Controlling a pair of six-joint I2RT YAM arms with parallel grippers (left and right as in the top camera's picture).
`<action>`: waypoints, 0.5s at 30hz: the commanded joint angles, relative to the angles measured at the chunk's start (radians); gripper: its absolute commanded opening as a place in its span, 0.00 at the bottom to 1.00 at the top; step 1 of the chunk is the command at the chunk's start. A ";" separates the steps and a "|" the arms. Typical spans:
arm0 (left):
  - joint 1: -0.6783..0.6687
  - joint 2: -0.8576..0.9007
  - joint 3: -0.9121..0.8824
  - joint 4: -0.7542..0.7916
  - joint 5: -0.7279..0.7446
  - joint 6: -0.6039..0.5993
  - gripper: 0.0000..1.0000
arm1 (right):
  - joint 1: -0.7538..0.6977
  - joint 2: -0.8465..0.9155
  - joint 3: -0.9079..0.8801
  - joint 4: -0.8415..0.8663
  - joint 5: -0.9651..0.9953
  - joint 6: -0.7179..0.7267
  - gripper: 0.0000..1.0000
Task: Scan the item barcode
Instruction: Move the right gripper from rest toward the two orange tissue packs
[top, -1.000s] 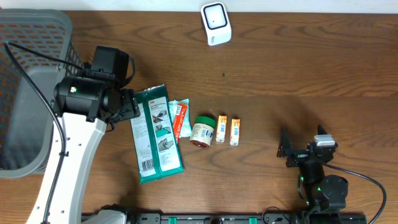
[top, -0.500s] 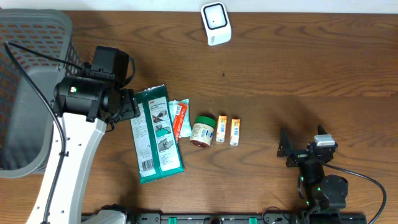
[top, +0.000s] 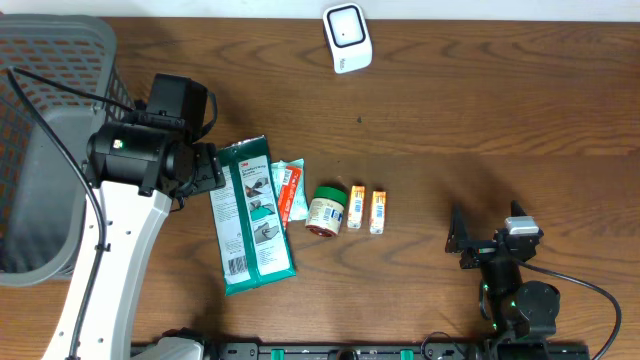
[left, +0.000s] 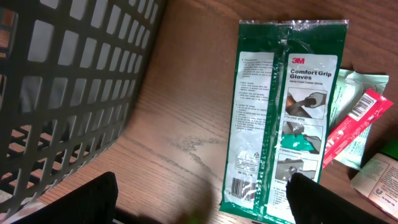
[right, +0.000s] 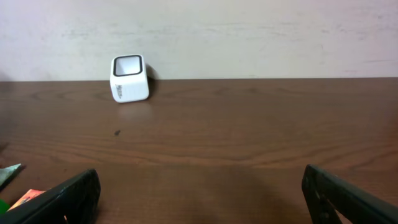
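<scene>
- Left wrist: left fingers are standing spread over the glove pack, which is lying on the worktop by the basket.
- Right fingers are resting spread, empty.
- Advising an edge pinch, leaving the barcode uncovered for the scanner.

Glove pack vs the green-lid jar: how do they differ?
The glove pack is a long, flat green packet; the jar is small, cream-labelled and green-lidded. The glove pack lies nearest the basket; the jar sits beside two orange boxes. Both rest on the table.
</scene>
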 joint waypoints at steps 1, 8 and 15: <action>0.002 0.000 0.002 -0.006 -0.017 0.005 0.87 | 0.006 -0.001 -0.001 -0.003 -0.009 -0.011 0.99; 0.002 0.000 0.002 -0.006 -0.017 0.005 0.87 | 0.006 -0.001 -0.001 -0.003 -0.013 -0.006 0.99; 0.002 0.000 0.002 -0.006 -0.017 0.006 0.87 | 0.006 0.001 0.049 0.004 -0.042 0.085 0.99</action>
